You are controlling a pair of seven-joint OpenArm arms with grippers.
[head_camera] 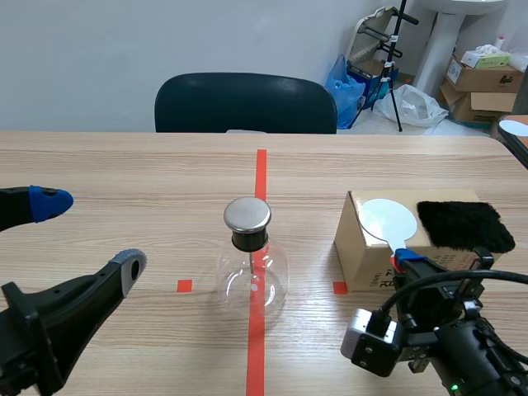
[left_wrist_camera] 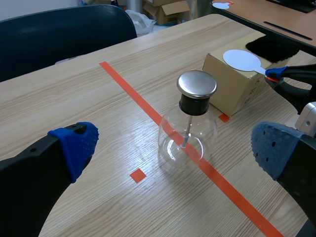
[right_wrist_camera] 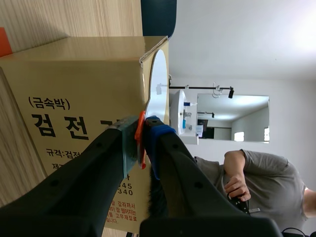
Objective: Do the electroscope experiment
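The electroscope, a round glass flask (head_camera: 250,276) with a metal cap (head_camera: 247,214), stands on the red tape line at the table's middle. To its right is a cardboard box (head_camera: 363,256) carrying a white disc paddle (head_camera: 387,219) and a black fur cloth (head_camera: 464,225). My right gripper (head_camera: 404,262) is at the box's front edge, shut on the paddle's red handle (right_wrist_camera: 141,140); the disc (right_wrist_camera: 158,84) lies flat on the box top (right_wrist_camera: 74,54). My left gripper (head_camera: 87,235) stands open left of the flask. In the left wrist view the flask (left_wrist_camera: 186,138) stands ahead of the blue pads (left_wrist_camera: 76,145).
A dark chair (head_camera: 245,103) stands at the table's far edge. Cardboard boxes (head_camera: 483,82) and bags (head_camera: 351,82) sit on the floor behind at the right. Another table's corner (head_camera: 516,132) shows at the right. Bare wood lies between the flask and my left gripper.
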